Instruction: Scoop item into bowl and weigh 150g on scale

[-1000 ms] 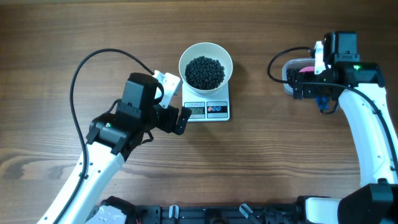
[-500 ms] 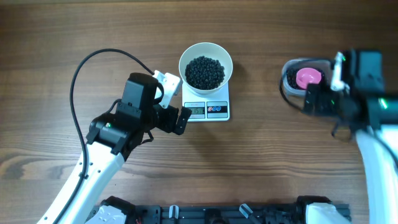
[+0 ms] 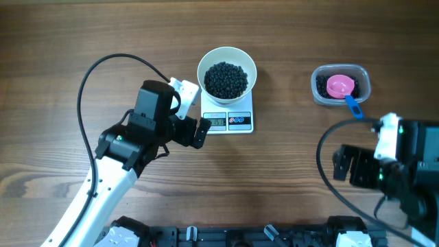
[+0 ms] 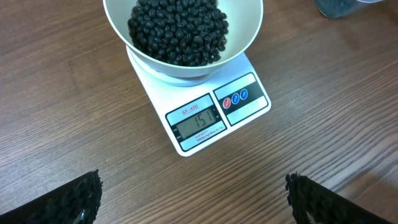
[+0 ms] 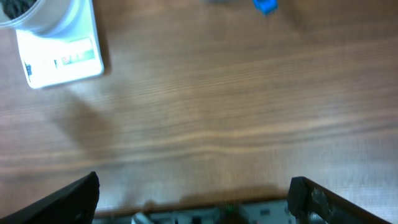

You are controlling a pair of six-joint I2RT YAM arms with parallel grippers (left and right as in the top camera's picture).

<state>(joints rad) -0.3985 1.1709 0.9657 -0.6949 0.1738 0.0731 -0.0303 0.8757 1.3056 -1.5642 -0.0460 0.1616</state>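
Note:
The white bowl (image 3: 206, 68) stands on the scale (image 3: 228, 122), holding a heap of the small black item (image 3: 227, 79). My left gripper (image 3: 195, 114) hangs open just left of the scale, touching nothing. In the left wrist view the bowl (image 4: 245, 37), the item (image 4: 180, 28) and the scale (image 4: 242, 115) lie ahead of the open left gripper (image 4: 193, 205); the display reads 151. My right gripper (image 3: 341, 165) is open and empty near the front right of the table. The right wrist view shows the open right gripper (image 5: 193, 199) over bare wood, with the scale (image 5: 59, 59) at top left.
A clear plastic tub (image 3: 363, 86) at the back right holds more black pieces and a pink scoop (image 3: 339, 86), whose blue handle (image 3: 353, 105) sticks out over the front rim. The table's front edge (image 5: 205, 198) and the robot base lie just below the right gripper.
My right arm has drawn back from over the tub toward the table's front edge, uncovering the scoop lying in the tub. The left arm, bowl and scale have not moved.

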